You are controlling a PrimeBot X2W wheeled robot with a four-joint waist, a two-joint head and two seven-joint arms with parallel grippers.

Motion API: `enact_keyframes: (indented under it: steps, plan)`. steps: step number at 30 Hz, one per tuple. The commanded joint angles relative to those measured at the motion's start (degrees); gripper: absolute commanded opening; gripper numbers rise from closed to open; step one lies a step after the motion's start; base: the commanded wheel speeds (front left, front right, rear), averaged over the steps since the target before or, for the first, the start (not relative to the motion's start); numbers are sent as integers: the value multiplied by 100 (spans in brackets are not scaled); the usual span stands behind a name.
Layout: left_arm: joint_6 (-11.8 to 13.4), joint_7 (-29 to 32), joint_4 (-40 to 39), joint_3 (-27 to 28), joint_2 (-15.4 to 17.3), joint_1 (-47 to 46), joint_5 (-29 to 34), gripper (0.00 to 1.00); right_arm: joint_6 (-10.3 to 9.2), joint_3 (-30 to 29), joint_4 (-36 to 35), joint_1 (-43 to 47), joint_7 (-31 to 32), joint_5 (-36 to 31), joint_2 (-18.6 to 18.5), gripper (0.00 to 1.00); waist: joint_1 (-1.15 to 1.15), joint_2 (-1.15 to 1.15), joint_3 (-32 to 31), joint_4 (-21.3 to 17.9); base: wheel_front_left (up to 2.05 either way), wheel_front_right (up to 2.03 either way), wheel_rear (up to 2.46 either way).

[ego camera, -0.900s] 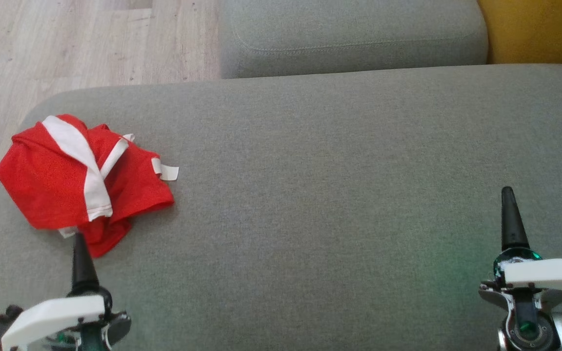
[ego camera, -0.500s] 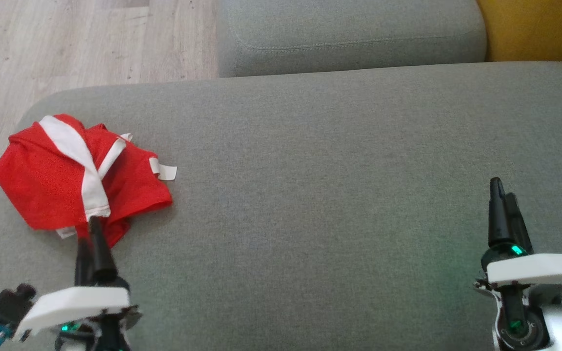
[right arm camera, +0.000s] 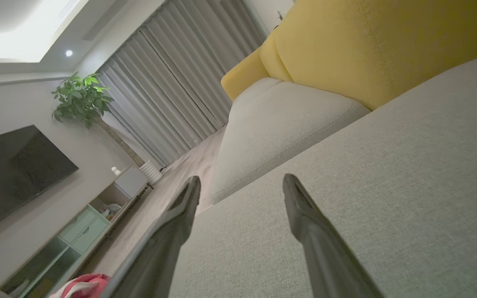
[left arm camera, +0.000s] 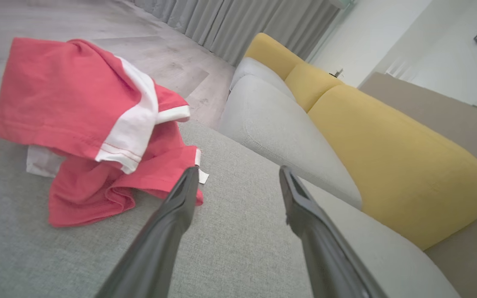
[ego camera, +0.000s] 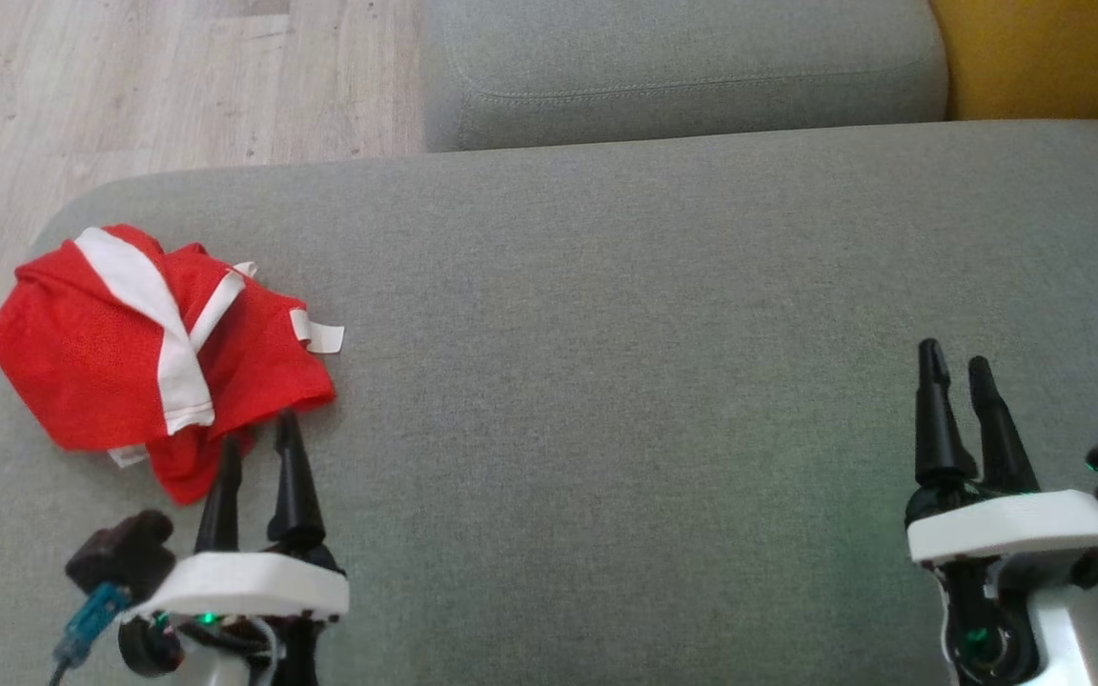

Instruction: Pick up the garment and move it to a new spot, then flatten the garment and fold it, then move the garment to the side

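The left gripper (ego camera: 258, 433) has its two dark fingers spread, pinching nothing. Its tips are right at the near edge of the crumpled red-and-white garment (ego camera: 101, 353), though I can't tell whether one touches the cloth. The garment lies just ahead and to the gripper's left on the grey sofa seat (ego camera: 606, 286). Well off to the right, the right gripper (ego camera: 954, 357) is spread too, holding nothing, with a yellow backrest (ego camera: 1045, 57) beyond.

The left gripper (ego camera: 259, 431) rises from the lower left of the head view, its two dark fingers (ego camera: 294, 481) parted and pointing forward, away from the body. Behind them sits its white wrist cover (ego camera: 244, 586). The right gripper (ego camera: 954, 355) stands at the lower right, also spread, leaning slightly leftward. Neither holds anything.
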Motion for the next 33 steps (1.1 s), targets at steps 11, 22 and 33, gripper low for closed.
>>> enact_keyframes:
  steps: [11,22,33]
  plan:
    - [609,-240,-174,-675,502,-605,940,100,-3,298,-434,-211,-243,-1048,-42,100,0,0,7,-17,0,0,0]
    - [1107,-442,-232,-1444,861,-879,1723,100,-3,466,-569,-232,-446,-2407,-46,100,0,0,-8,-84,0,0,0]
    - [1531,-644,43,-2313,1147,-1210,2617,100,-3,608,-667,-201,-648,-3394,-50,100,0,0,-28,-68,0,0,0]
